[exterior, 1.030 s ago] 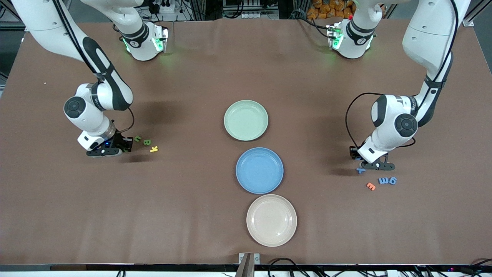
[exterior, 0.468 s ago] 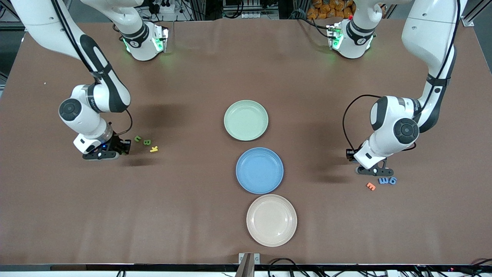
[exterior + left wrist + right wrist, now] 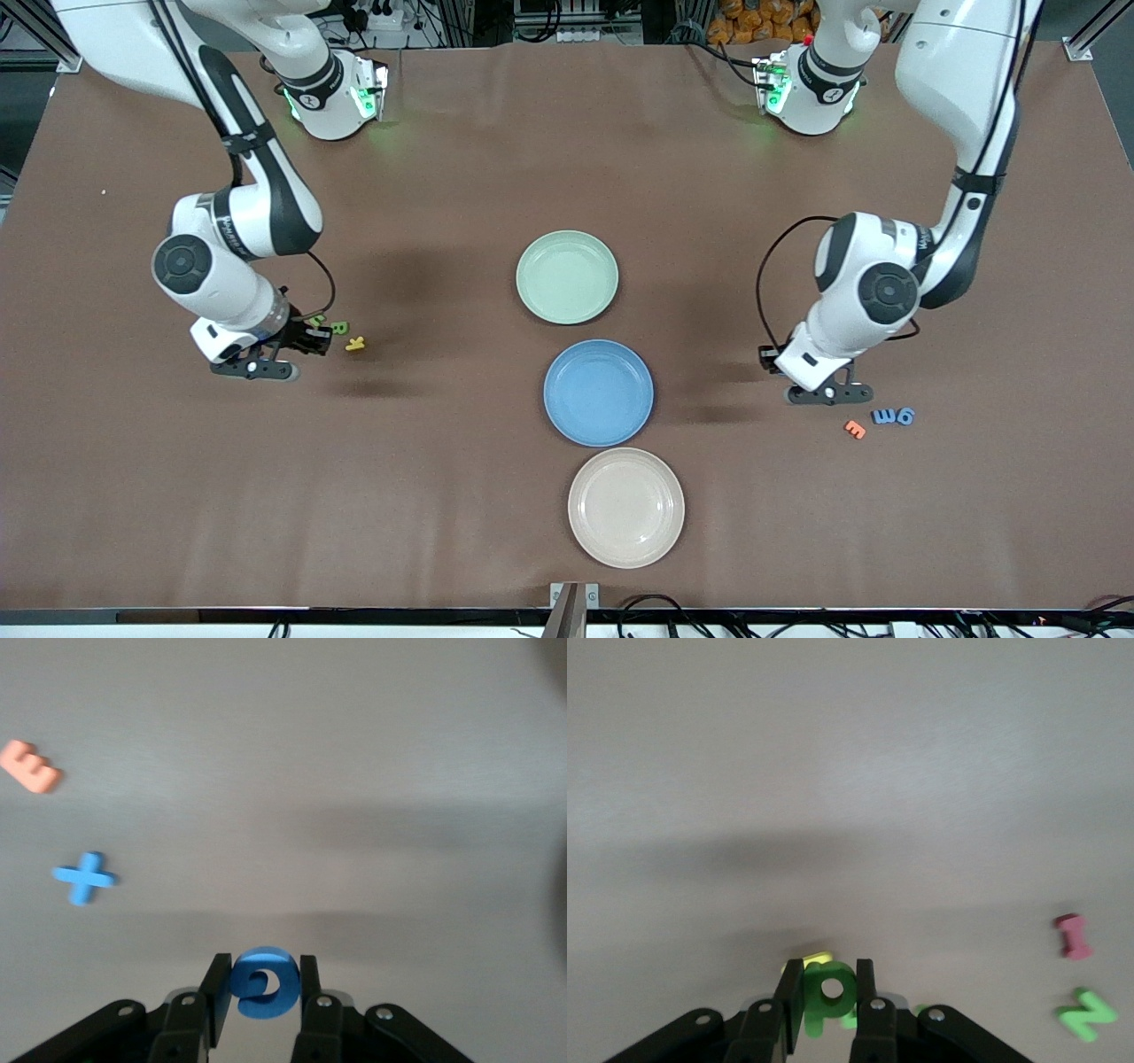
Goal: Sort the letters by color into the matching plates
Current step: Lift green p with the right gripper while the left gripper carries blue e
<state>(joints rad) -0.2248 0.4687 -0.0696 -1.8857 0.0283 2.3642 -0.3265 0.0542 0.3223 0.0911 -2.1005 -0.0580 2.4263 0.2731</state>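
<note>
Holding a blue letter (image 3: 263, 983) pinched between my left gripper's (image 3: 263, 992) two fingers, I hang over bare table toward the left arm's end, near a small cluster: an orange letter (image 3: 854, 429) and two blue letters (image 3: 893, 416) lying side by side, the pair touching or nearly so. In my left wrist view a blue cross (image 3: 83, 878) and the orange letter (image 3: 30, 767) lie flat on the table, apart from each other. My right gripper (image 3: 827, 997) is closed on a green letter (image 3: 826, 994) with a round hole in it, over the table toward the right arm's end. In the front view that gripper (image 3: 292, 347) sits just beside a green letter (image 3: 339, 328) and a yellow letter (image 3: 355, 343) on the table. My right wrist view also shows a pink letter (image 3: 1074, 936) and a green Z (image 3: 1085, 1013) lying near each other. Three plates stand in a line down the middle of the table, none holding a letter: the green plate (image 3: 567, 276) farthest from the front camera, the blue plate (image 3: 598, 392) next, the beige plate (image 3: 625, 507) nearest. Both held letters are well apart from the plates.
</note>
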